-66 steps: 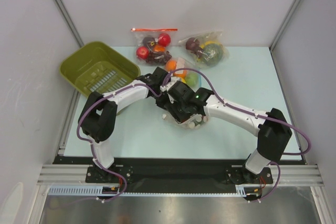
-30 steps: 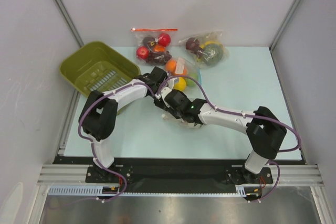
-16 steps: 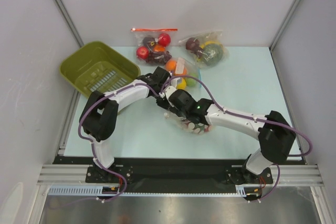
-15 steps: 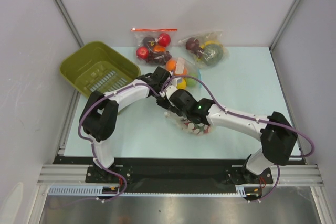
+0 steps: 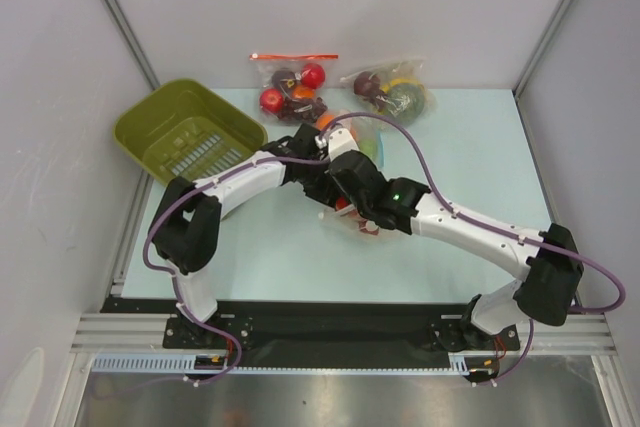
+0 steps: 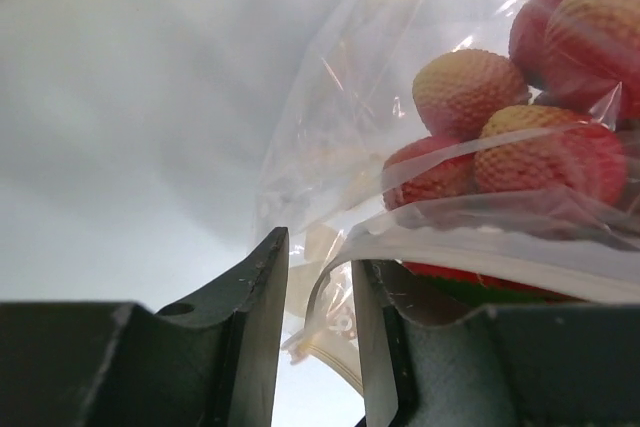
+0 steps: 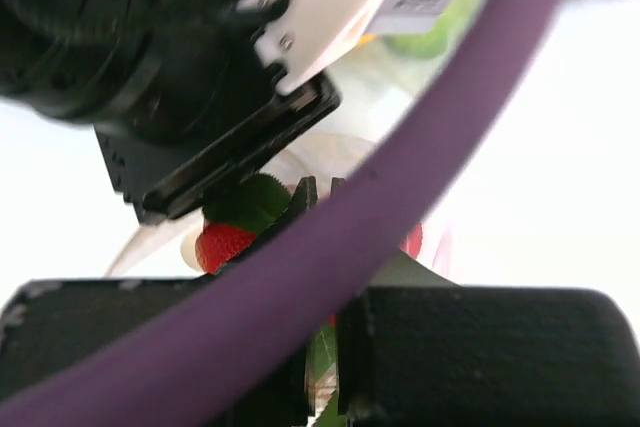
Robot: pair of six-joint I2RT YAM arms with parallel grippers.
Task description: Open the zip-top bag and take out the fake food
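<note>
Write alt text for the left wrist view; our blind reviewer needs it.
Close-up of a clear zip-top bag holding red and yellowish lychee-like fake food, its crumpled edge caught between the two dark fingers of the left pincer at the bottom.

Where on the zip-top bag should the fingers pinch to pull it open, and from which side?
Pinch the flat lip of the zip-top bag beside its whitish zip strip, coming edge-on from the mouth side, where the left gripper sits. The body bulges with fake fruit, so only the lip is thin enough to pinch.
</note>
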